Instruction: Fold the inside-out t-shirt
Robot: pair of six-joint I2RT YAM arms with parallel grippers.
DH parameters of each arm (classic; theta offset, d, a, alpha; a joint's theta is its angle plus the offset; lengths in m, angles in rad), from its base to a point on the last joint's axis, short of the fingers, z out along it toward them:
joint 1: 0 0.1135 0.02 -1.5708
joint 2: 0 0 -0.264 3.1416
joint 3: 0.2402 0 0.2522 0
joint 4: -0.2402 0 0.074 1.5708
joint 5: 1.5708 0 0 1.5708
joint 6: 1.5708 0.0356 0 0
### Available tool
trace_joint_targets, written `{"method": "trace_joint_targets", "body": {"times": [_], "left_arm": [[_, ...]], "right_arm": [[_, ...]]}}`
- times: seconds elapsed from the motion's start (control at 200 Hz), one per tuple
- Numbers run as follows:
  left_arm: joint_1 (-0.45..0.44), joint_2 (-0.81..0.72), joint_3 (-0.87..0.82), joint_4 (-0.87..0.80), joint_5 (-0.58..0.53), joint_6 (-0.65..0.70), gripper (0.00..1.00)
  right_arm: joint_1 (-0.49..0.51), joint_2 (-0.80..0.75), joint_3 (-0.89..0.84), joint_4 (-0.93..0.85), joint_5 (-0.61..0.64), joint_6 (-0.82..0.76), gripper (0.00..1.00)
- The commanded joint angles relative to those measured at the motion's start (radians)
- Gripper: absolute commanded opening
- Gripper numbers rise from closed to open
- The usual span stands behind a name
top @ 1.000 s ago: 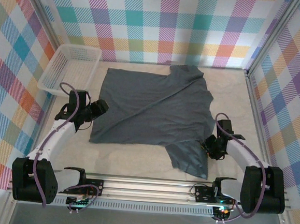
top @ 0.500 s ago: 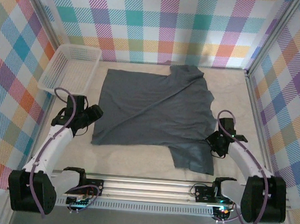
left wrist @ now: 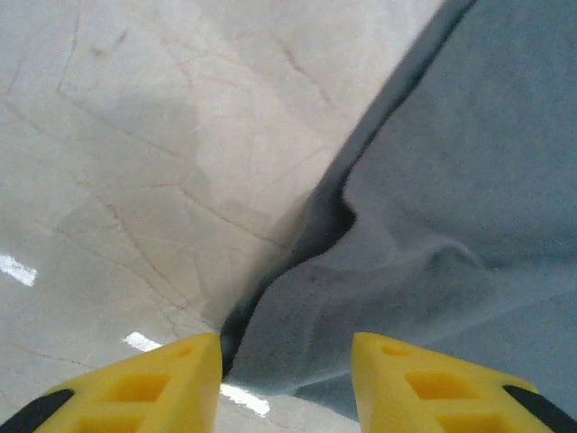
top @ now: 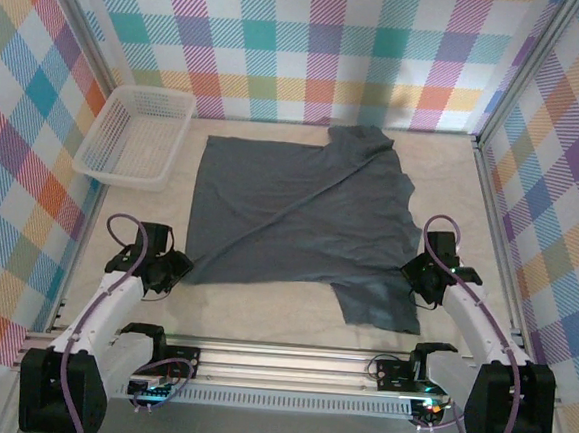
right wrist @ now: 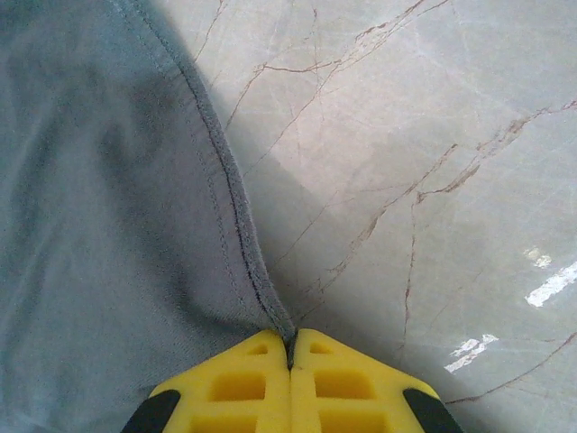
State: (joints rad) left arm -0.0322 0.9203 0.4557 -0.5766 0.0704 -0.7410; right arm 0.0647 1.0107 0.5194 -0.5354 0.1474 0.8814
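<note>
The inside-out t-shirt (top: pixel 299 217) lies spread nearly flat in the middle of the surface (top: pixel 261 320), its long axis running left to right. A straight edge faces left. At the right end one sleeve-like flap sticks out toward the far wall and another toward the near rail. A long diagonal crease crosses the body from the near left up to the far right. The near-right flap reaches closest to the arms, and the right claw (top: pixel 417 280) sits at its outer edge. In the right wrist view the right claw (right wrist: pixel 290 341) has its yellow fingers pressed together, with the stitched hem of the cloth (right wrist: pixel 90 225) rising off the surface and running straight into the seam between them, so it pinches that edge. The left claw (top: pixel 173 268) sits at the shirt's near-left corner. In the left wrist view the left claw (left wrist: pixel 287 347) has its yellow fingers (left wrist: pixel 158 383) apart, with the rumpled corner of the fabric (left wrist: pixel 451 180) lying between them, so it stands parted around the corner. Bare marbled surface lies to the left of that corner. A white mesh basket (top: pixel 135 134) sits at the far left, apart from the shirt.
</note>
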Motion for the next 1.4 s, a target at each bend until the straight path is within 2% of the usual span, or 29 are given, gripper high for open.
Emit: {"method": "trace_joint_targets", "body": {"times": [0.0,0.21,0.37,0.61,0.675,0.775,0.9,1.08,1.185,1.27,1.395], "left_arm": [[-0.008,0.024,-0.014,0.017,0.028,-0.01,0.39],[-0.008,0.132,-0.014,0.166,0.104,0.011,0.39],[-0.008,0.197,0.007,0.114,0.09,0.025,0.39],[-0.008,0.224,0.014,0.058,0.068,-0.009,0.21],[-0.008,0.227,0.029,0.026,0.051,-0.012,0.2],[-0.008,0.207,0.064,-0.077,-0.03,-0.024,0.29],[-0.013,0.182,0.081,-0.131,-0.04,-0.014,0.33],[-0.031,0.228,0.074,-0.061,0.077,-0.002,0.39],[-0.049,0.264,0.085,-0.034,0.09,-0.006,0.43],[-0.052,0.278,0.08,-0.015,0.083,-0.012,0.39],[-0.053,0.29,0.078,-0.02,0.036,-0.019,0.26]], "right_arm": [[-0.003,0.005,-0.012,0.004,-0.005,-0.011,0.0],[-0.003,0.012,-0.011,0.008,-0.011,-0.014,0.0],[-0.003,-0.002,-0.014,-0.012,0.013,0.008,0.0],[-0.004,0.012,-0.008,-0.014,0.021,0.021,0.0],[-0.003,0.014,-0.006,-0.014,0.021,0.019,0.0],[-0.003,0.013,0.002,-0.014,0.021,0.013,0.0],[-0.004,0.02,0.001,-0.01,0.023,0.011,0.0],[-0.003,0.036,0.0,0.0,0.014,0.007,0.0],[-0.003,0.043,0.0,0.0,0.012,0.001,0.0],[-0.003,0.041,-0.002,-0.001,0.013,-0.002,0.0],[-0.003,0.027,-0.002,-0.01,0.017,-0.008,0.0]]}}
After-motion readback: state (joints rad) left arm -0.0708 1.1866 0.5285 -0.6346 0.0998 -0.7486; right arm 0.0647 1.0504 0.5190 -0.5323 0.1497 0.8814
